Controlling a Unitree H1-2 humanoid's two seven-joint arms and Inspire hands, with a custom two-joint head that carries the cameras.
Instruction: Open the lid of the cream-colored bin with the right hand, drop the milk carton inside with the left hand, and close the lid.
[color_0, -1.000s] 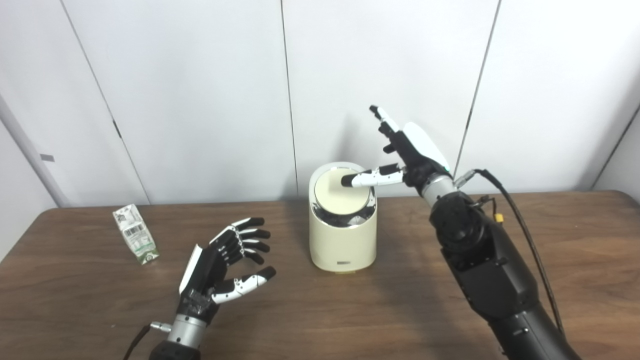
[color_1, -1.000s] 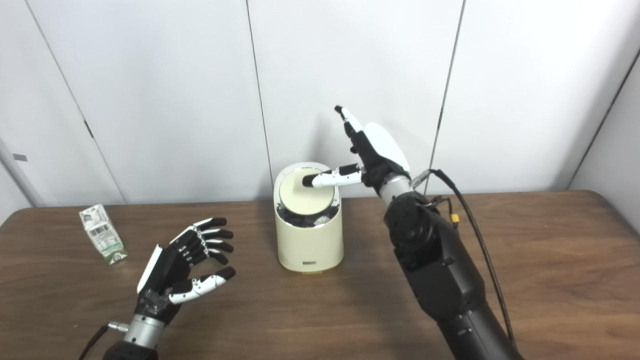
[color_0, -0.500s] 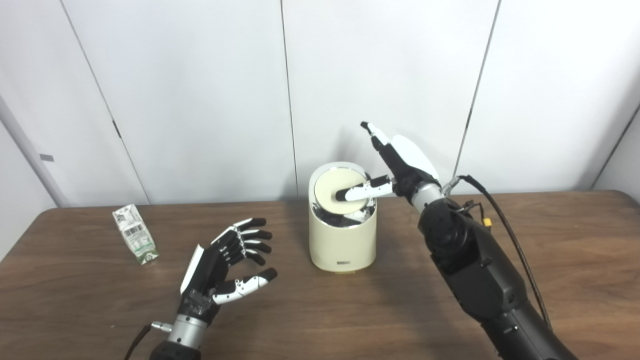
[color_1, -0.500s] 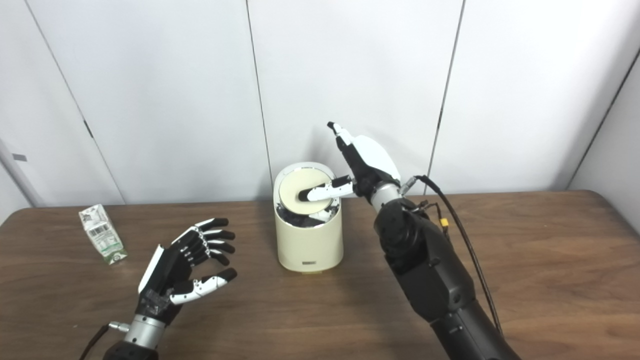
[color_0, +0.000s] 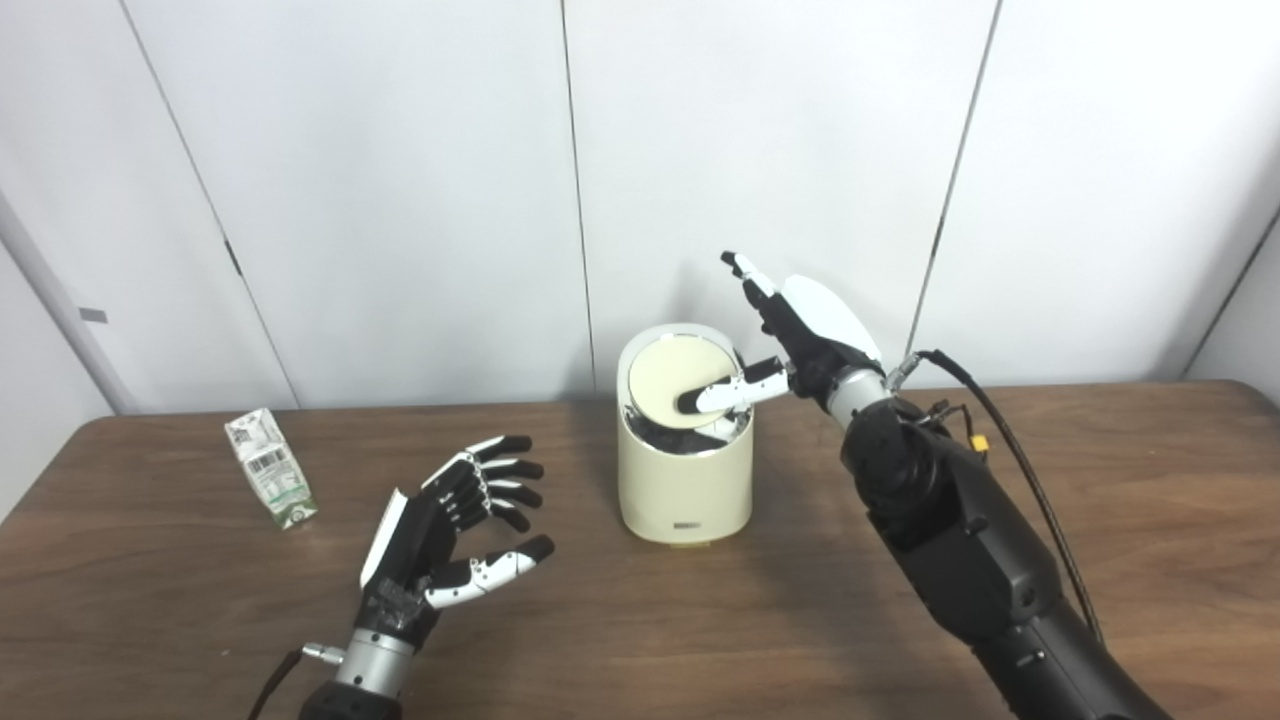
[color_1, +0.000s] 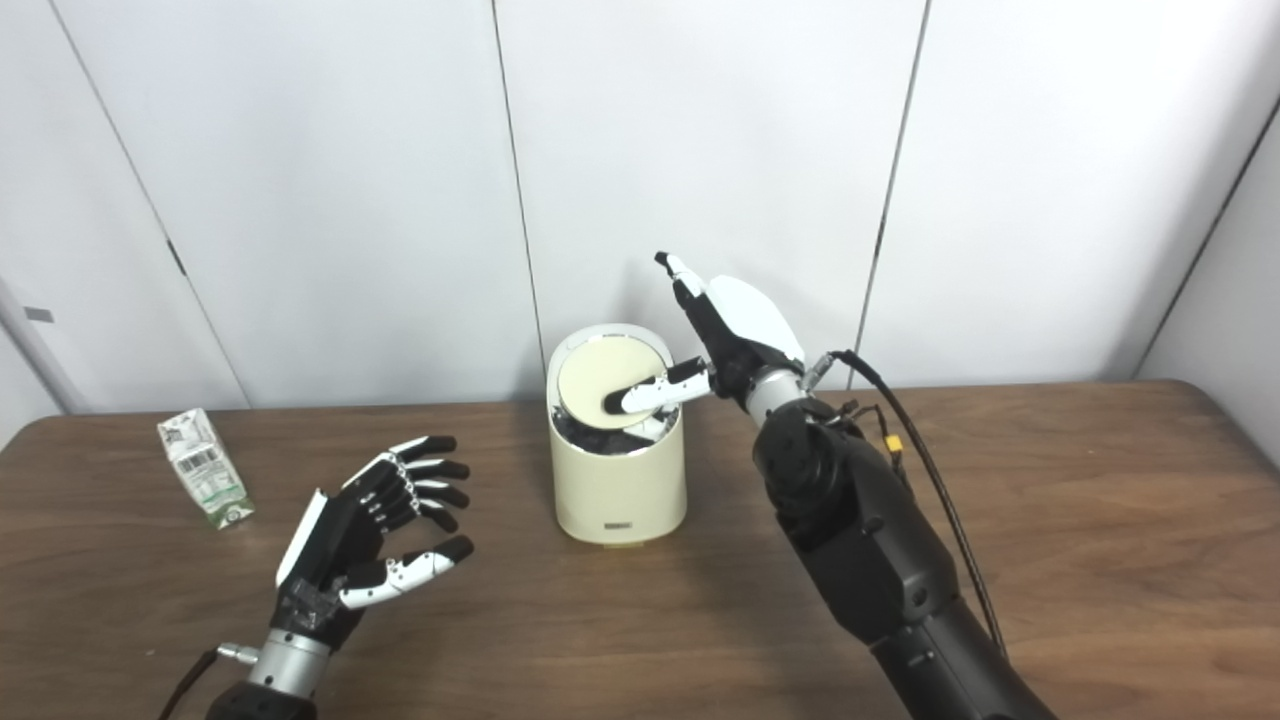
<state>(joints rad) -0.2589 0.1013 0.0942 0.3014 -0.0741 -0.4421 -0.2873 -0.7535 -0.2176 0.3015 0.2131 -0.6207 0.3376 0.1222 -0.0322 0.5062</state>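
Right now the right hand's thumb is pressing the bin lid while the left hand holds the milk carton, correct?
Not quite. The left hand holds nothing: it is open above the table, and the carton stands apart from it, as the left eye view shows. The right hand does have its thumb on the tilted lid of the bin.

The left robot hand (color_0: 440, 540) and right robot hand (color_0: 800, 335) both have black fingers banded with white segments, black fingertips, and a smooth white shell on the back. Each sits on a short silver metal wrist cuff joined to a bulky matte-black forearm. A black cable (color_0: 1010, 460) with a small yellow connector loops along the right forearm.
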